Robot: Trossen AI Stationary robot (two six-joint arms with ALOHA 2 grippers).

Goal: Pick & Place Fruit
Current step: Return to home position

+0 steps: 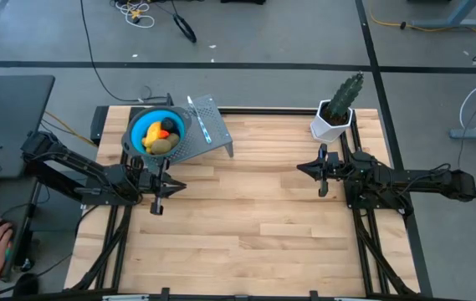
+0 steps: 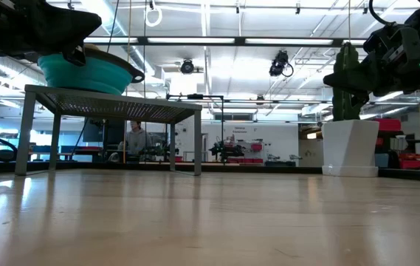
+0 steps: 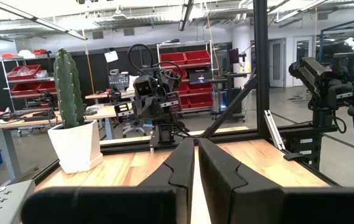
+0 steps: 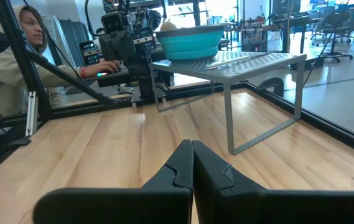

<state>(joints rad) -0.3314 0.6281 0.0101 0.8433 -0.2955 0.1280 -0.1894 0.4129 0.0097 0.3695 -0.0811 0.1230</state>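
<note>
High view shows the fruit (image 1: 161, 134) piled in the blue bowl (image 1: 135, 125), which sits on the grey shelf (image 1: 189, 150) at the upper left of the frame. The pieces look small, light and smooth (toys, I think), so they may roll. A hold across the middle seems best. Left arm (image 1: 87, 176) waits just below the shelf, right arm (image 1: 405, 180) at centre right. Both jaws are closed on nothing. In the low view the bowl's wall hides the fruit, and the pile is too jumbled to count.
</note>
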